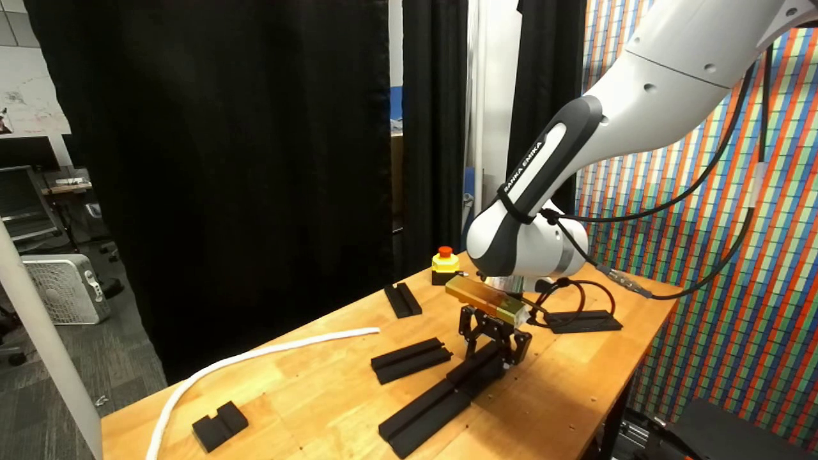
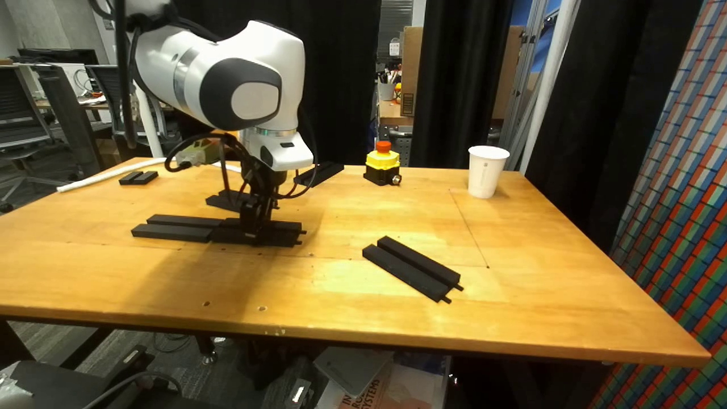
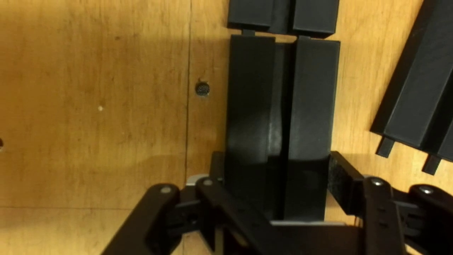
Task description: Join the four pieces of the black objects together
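The black pieces are flat, matte and grooved. One black bar (image 1: 425, 418) lies flat in front, also in an exterior view (image 2: 173, 232) and the wrist view (image 3: 249, 12). My gripper (image 3: 276, 168) has its fingers against both long sides of a second bar (image 3: 249, 106), lined up end to end with the first. Pegs bridge a narrow gap between them. The gripper (image 1: 492, 358) partly covers this bar in both exterior views. A third bar (image 1: 411, 367) lies loose alongside, pegs showing in the wrist view (image 3: 417, 106). Another bar (image 2: 404, 271) lies apart, nearer the robot base.
A shorter-looking grooved black piece (image 1: 412, 300) lies at the back edge near the yellow-and-red emergency button (image 1: 445, 265). A small black block (image 1: 220, 425) and a white cord (image 1: 268, 349) lie toward the far end. A white cup (image 2: 487, 172) stands on the table.
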Robot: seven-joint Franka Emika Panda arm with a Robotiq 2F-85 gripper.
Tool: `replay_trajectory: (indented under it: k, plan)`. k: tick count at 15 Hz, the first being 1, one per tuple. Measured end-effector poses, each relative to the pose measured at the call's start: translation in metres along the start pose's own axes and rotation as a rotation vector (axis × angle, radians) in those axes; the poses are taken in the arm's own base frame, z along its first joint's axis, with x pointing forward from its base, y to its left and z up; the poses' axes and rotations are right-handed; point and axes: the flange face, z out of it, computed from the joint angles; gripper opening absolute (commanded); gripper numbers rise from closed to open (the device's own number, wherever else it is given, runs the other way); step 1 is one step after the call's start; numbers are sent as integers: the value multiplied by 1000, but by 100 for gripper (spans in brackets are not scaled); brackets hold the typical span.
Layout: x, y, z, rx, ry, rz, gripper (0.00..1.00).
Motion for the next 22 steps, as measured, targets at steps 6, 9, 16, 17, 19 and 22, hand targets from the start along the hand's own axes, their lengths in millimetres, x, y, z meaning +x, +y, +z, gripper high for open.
replay_trajectory:
  k: [6,9,16,17,19,22]
  plan:
    - [-4,-2,1,-8,-11,-37,46]
    - [-7,-3,3,-3,-24,-36,46]
    - [-23,-8,9,22,-92,44,46]
    - [-24,-9,10,24,-99,53,46]
    - [-25,-9,11,25,-108,67,46]
    - [-27,-9,12,25,-113,71,46]
